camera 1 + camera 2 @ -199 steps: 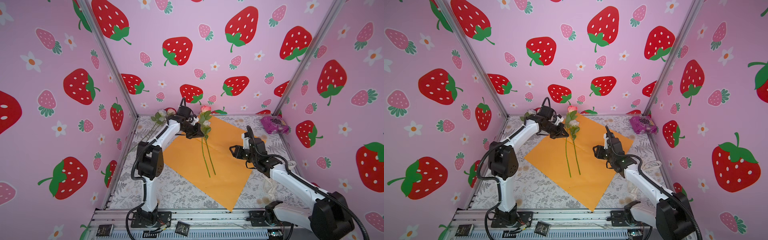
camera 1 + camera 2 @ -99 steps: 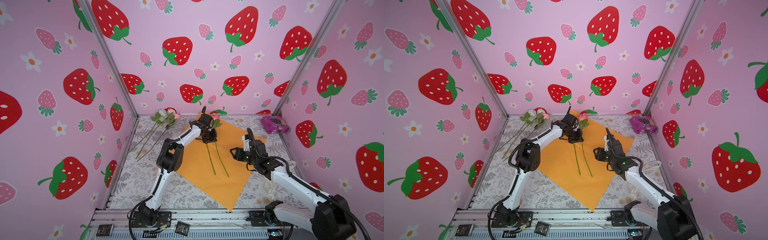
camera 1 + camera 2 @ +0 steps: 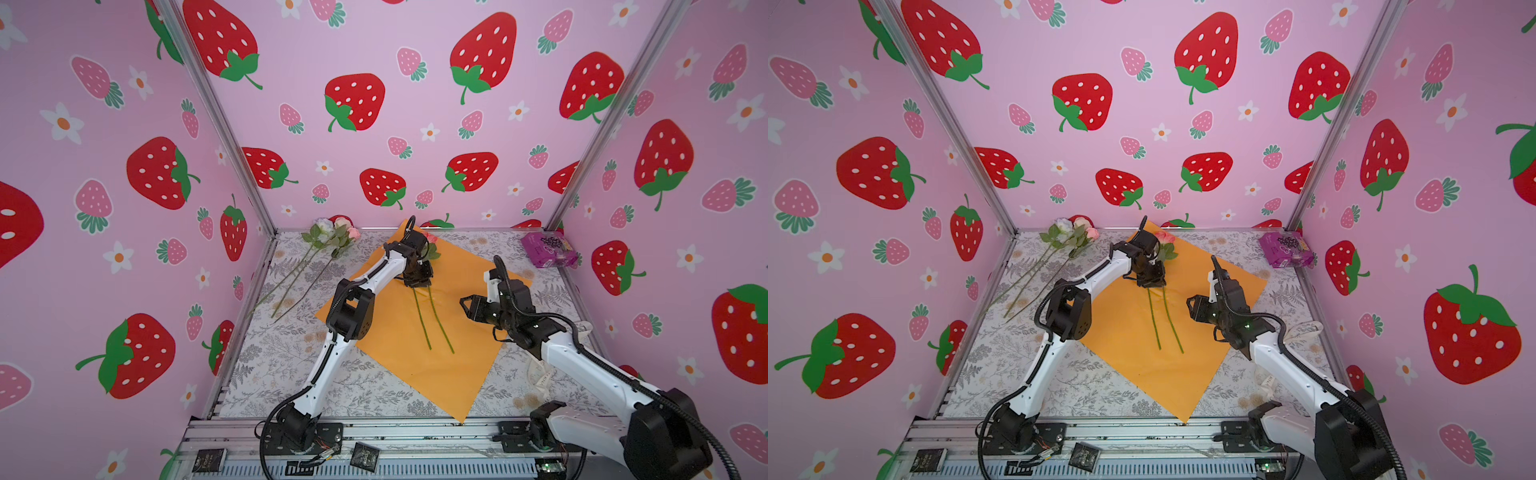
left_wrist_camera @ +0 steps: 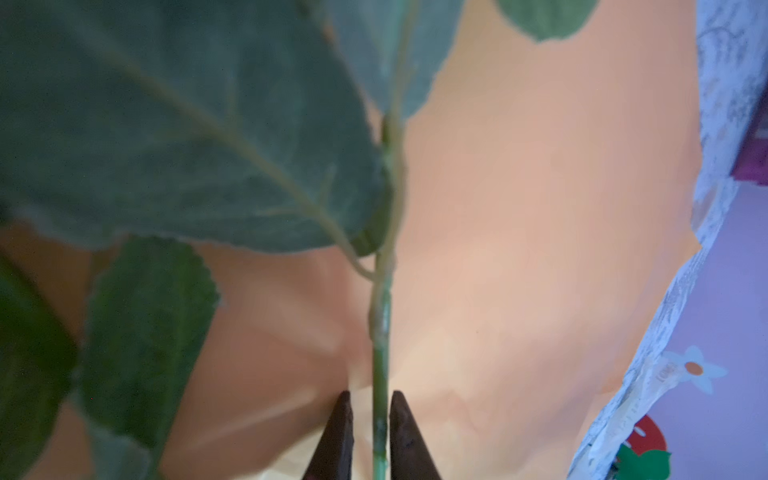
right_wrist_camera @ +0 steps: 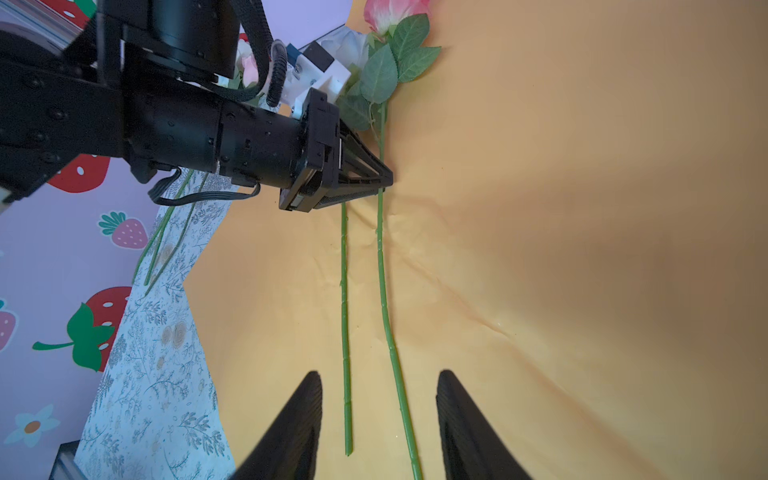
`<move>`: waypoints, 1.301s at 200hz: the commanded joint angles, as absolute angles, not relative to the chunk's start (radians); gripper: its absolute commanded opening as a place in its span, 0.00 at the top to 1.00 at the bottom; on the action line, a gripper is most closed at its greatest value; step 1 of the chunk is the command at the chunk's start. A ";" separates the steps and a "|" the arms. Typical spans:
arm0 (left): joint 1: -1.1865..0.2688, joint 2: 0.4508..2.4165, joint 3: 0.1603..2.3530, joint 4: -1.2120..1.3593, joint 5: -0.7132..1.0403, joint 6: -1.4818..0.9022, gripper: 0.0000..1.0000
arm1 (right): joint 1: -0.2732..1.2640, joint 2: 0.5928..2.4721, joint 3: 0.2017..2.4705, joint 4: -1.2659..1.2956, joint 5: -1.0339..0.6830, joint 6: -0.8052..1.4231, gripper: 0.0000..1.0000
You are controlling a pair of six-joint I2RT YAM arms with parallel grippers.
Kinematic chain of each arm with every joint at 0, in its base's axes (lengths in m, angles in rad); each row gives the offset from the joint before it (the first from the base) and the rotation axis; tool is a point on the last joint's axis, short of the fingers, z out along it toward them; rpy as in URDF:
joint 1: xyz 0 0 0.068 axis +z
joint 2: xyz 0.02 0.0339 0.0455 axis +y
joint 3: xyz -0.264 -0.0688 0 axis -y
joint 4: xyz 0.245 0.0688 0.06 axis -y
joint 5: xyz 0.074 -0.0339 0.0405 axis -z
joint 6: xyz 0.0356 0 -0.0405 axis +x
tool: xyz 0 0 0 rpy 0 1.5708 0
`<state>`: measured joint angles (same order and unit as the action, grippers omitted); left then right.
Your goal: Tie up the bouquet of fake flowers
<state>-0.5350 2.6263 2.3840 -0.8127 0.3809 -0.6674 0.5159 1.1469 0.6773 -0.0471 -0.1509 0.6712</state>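
Bare orange wrapping paper (image 3: 446,291) between the right end effector (image 3: 464,308) and the two rose stems (image 3: 423,322) is free; the left end effector (image 3: 417,281) stands over their upper part.

A desk (image 3: 286,365) (image 3: 1100,386) covered in a grey fern-and-flower print is seen in both top views. Orange wrapping paper (image 3: 386,332) (image 3: 1121,332) is spread diagonally over its middle, with corners near the 12 and 5 o'clock edges. Three artificial roses (image 3: 328,239) (image 3: 1067,237) are laid at 10 o'clock, clear of the paper. A purple packet (image 3: 546,249) (image 3: 1285,249) is set in the 2 o'clock corner.
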 commanded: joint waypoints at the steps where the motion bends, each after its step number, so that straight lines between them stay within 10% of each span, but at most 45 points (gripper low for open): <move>1: -0.538 2.602 2.422 -0.871 0.356 -0.641 0.71 | 0.512 1.157 0.664 -0.055 -0.160 0.672 0.52; 88: -0.526 2.236 2.195 -0.866 0.371 -0.443 0.55 | 0.511 1.169 0.694 -0.039 -0.153 0.628 0.52; 135: -0.256 1.942 1.859 -0.822 0.340 -0.165 0.54 | 0.528 1.263 0.699 0.152 -0.395 0.576 0.50; 260: 0.103 2.314 2.066 -1.038 0.081 0.241 0.42 | 0.735 1.584 0.942 0.251 -0.481 0.573 0.40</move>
<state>0.0792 2.2845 1.9778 -0.9787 0.1219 0.1726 0.7124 1.5459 0.9001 0.2142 -0.4438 0.5564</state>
